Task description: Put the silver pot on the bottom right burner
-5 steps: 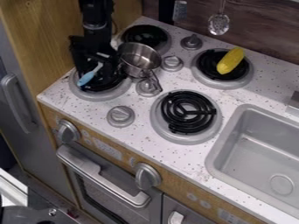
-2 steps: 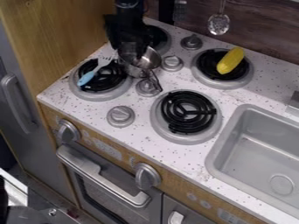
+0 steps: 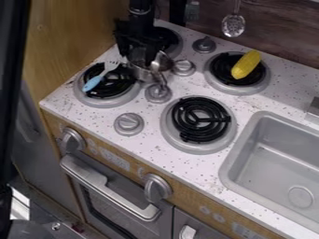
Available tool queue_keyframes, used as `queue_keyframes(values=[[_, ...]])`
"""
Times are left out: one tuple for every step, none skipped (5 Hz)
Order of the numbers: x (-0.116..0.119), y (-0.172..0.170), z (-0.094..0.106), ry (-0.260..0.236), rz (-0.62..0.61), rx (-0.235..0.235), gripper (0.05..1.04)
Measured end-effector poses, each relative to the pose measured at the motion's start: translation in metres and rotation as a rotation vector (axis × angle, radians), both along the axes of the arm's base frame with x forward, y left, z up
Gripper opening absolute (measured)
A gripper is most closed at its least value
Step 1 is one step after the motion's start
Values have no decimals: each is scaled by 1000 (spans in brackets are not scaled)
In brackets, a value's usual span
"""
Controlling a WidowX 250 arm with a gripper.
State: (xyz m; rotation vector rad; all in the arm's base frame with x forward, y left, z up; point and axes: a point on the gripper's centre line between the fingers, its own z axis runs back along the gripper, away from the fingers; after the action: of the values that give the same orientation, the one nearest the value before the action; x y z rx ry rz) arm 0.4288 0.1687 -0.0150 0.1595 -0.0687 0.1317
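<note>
The black gripper [image 3: 141, 55] hangs at the upper left, over the silver pot, and covers much of the pot's opening. The silver pot [image 3: 163, 62] sits between the two left burners, overlapping the front edge of the back left one; its handle points down toward the front, over a small grey knob. How firmly the gripper touches the pot is hidden by its own dark body. The bottom right burner [image 3: 200, 119] is a black coil in a grey ring, to the right of and in front of the pot, with nothing on it.
A blue-handled fork [image 3: 94, 82] lies on the front left burner [image 3: 116, 97]. Yellow corn [image 3: 246, 65] rests on the back right burner [image 3: 237, 88]. Grey knobs [image 3: 129, 124] stand among the burners, and a sink [image 3: 244, 148] is at the right. A dark shape runs down the left edge.
The gripper has moved right from above the front left burner to the pot, uncovering the fork. The pot has tilted or turned slightly. A dark shape has come in at the left edge.
</note>
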Motion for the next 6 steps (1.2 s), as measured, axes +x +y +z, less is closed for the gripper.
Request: queue_keyframes(values=[[-2, 8, -3, 12, 8, 12, 998], [0, 8, -3, 1, 10, 15, 951], [-2, 7, -7, -1, 8, 5, 704], [-7, 4, -14, 8, 4, -1, 406], [-13, 4, -18, 25, 0, 4, 267], [-21, -11, -23, 57, -33, -23, 155]])
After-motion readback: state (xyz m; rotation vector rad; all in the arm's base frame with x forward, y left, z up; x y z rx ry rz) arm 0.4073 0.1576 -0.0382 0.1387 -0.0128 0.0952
